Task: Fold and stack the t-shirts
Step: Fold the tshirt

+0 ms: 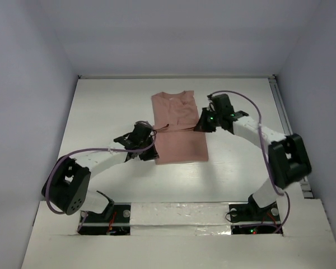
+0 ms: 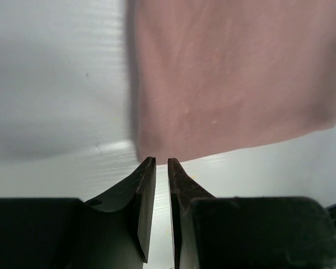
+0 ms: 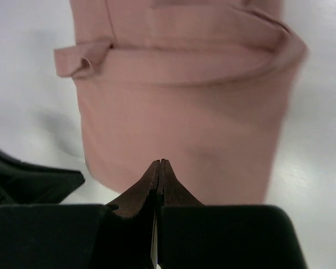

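On the smooth white table (image 1: 101,112), the salmon-pink t-shirt (image 1: 179,131) lies at the centre, folded to a long rectangle. Soft, light cotton, it would likely sag and is best pinched at the corners. The left gripper (image 2: 162,162) is barely parted and empty at the shirt's edge. The right gripper (image 3: 159,163) is closed, with no cloth seen between its tips.

A white desk (image 1: 101,112) lay inside a plain booth, closed in by pale lavender-grey panels: a left wall (image 1: 22,84), a far wall (image 1: 179,33) and a right wall (image 1: 319,67). A thin metal rail (image 1: 278,98) ran along the desk's right edge, and a raised white board (image 1: 179,212) crossed its near edge. The light was soft and even, the shadows faint.
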Robot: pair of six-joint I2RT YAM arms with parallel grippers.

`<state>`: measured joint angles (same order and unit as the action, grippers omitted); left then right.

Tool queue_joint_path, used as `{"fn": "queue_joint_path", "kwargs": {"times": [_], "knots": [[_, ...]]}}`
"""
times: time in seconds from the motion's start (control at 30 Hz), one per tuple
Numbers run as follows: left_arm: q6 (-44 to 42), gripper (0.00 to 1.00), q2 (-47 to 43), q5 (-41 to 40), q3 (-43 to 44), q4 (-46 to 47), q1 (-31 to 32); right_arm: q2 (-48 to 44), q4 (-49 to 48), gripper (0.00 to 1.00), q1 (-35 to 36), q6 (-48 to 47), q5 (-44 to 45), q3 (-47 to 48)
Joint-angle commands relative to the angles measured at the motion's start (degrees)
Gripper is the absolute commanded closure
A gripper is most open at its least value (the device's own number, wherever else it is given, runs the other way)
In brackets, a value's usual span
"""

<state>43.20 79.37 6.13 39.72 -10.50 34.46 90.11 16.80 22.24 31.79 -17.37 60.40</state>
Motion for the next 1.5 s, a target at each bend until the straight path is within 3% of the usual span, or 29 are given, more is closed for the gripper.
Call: {"fn": "queue_joint_path", "kwargs": {"times": [0.0,0.17,0.37,0.57,0.8,0.93,1.13,1.47], "knots": [[-1.0,0.87,-2.2,-1.3,6.0,-2.5,0.1,10.5,-2.2,1.00,3.9,-2.3,-0.1,10.0],[1.2,0.87,0.8,2.4,6.6,2.2,0.6,19.7,-2.2,1.00,5.6,-2.3,1.2,16.9],[0.8,0.87,7.4,1.3,5.4,5.6,1.1,25.5,-0.7,1.00,6.1,-3.2,2.4,21.9],[1.0,0.87,9.9,0.8,1.3,7.1,1.1,26.4,-1.4,1.00,6.7,-2.6,4.3,21.4],[0.9,0.88,9.4,0.0,0.3,6.1,1.1,20.2,-6.7,1.00,8.9,-0.6,5.1,12.5],[0.8,0.88,9.5,-0.4,0.6,5.7,1.1,22.5,-5.6,1.00,8.9,-0.9,4.7,13.9],[0.0,0.88,9.8,-2.3,0.2,3.9,1.1,25.9,-5.8,1.00,8.9,-1.7,11.0,19.6],[-0.3,0.88,7.6,-4.6,-1.4,1.1,1.1,34.3,-8.5,1.00,7.0,-3.2,23.8,40.7]]}}
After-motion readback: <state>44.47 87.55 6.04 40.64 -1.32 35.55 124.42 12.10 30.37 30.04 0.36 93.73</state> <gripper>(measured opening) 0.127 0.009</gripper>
